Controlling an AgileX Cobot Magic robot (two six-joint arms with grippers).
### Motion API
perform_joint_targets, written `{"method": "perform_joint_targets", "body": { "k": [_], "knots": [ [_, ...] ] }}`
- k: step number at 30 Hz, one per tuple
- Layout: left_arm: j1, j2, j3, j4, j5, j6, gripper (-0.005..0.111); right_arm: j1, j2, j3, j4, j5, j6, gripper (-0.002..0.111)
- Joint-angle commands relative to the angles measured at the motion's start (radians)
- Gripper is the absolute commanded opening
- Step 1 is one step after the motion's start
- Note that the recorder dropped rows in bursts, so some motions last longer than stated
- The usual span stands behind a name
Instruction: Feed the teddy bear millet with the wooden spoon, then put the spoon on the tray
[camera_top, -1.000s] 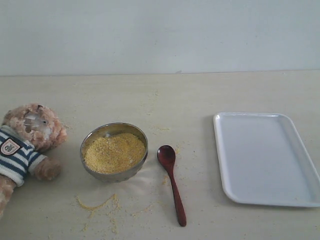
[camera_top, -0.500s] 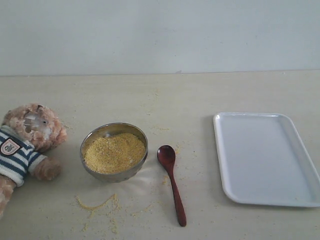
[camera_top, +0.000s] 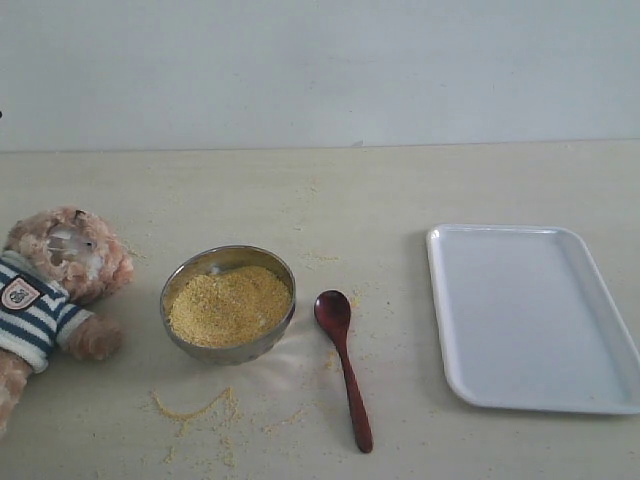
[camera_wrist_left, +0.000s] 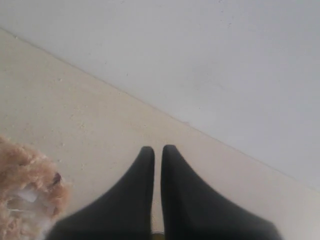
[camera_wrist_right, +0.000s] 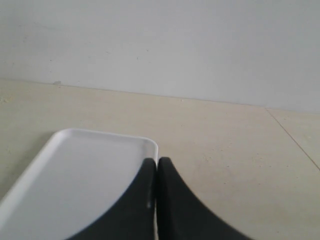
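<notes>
1. The exterior view shows a pale worktop (camera_top: 400, 190) against a plain wall. Neither arm appears in it.
2. The teddy bear (camera_top: 55, 290) lies on its back at the far left, partly cut off by the frame edge. Just beside it to the right, a steel bowl (camera_top: 225, 252) holds the millet (camera_top: 228, 305). Stray grains (camera_top: 195, 408) are scattered on the worktop in front of the bowl.
3. The wooden spoon (camera_top: 343, 365) lies flat just right of the bowl. Its scoop end is nearest the bowl and its handle points toward the front edge. The white tray (camera_top: 530, 320) sits bare at the right, apart from the spoon.
4. The left claw (camera_wrist_left: 157, 148) is pressed together with only a hairline slit and hangs above the worktop near the bear's fur (camera_wrist_left: 27, 195). The right claw (camera_wrist_right: 157, 160) is pressed together, holds nothing, and is held up short of the tray, pointing toward it.
5. Judged step: feeding has not begun, because the spoon is not yet picked up. The next move calls for a claw to spread, lower over the slim handle and pinch it close to the worktop.
6. The handle end has open worktop all round it. The scoop end is crowded by the bowl's rim, so approaching from the handle side looks safer.
</notes>
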Motion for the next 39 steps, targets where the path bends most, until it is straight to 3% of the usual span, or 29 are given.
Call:
{"method": "perform_joint_targets", "body": {
  "k": [1, 2, 6, 7, 11, 14, 16, 19, 25, 28, 30, 33, 39],
  "knots": [
    [0.036, 0.003, 0.008, 0.128, 0.012, -0.074, 0.005, 0.001, -0.004, -0.001, -0.006, -0.012, -0.002, 0.0],
    [0.051, 0.013, 0.003, 0.271, -0.002, -0.17, 0.005, 0.001, -0.004, -0.001, -0.006, -0.012, -0.002, 0.0],
    [0.063, 0.052, -0.043, 1.051, -0.095, -0.884, 0.005, 0.001, -0.004, -0.001, -0.006, -0.012, -0.002, 0.0],
    [0.063, 0.053, -0.051, 1.103, -0.095, -0.903, 0.005, 0.001, -0.004, -0.001, -0.006, -0.012, -0.002, 0.0],
    [0.063, 0.053, -0.052, 1.019, -0.129, -0.879, 0.005, 0.001, -0.004, -0.001, -0.006, -0.012, -0.002, 0.0],
    [0.066, 0.058, -0.052, 0.865, -0.209, -0.633, 0.005, 0.001, -0.004, -0.001, -0.006, -0.005, -0.002, 0.0],
    [0.096, 0.084, -0.064, 0.798, -0.203, -0.589, 0.005, 0.001, -0.004, -0.001, -0.006, -0.005, -0.002, 0.0],
    [0.169, 0.193, -0.131, 0.755, -0.047, -0.585, 0.005, 0.001, -0.004, -0.001, -0.006, -0.005, -0.002, 0.0],
    [0.324, 0.406, -0.375, 0.744, 0.509, -0.419, 0.005, 0.001, -0.004, -0.001, -0.006, -0.005, -0.002, 0.0],
    [0.395, 0.44, -0.454, 0.772, 0.701, -0.349, 0.005, 0.001, -0.004, -0.001, -0.006, -0.005, -0.002, 0.0],
    [0.442, 0.444, -0.484, 0.786, 0.776, -0.286, 0.005, 0.001, -0.004, -0.001, -0.006, -0.005, -0.002, 0.0],
    [0.506, 0.442, -0.491, 0.772, 0.782, -0.225, 0.005, 0.001, -0.004, -0.001, -0.006, -0.004, -0.002, 0.0],
    [0.539, 0.442, -0.491, 0.896, 0.782, -0.203, 0.005, 0.001, -0.004, -0.001, -0.006, 0.02, -0.002, 0.0]
  ]
}}
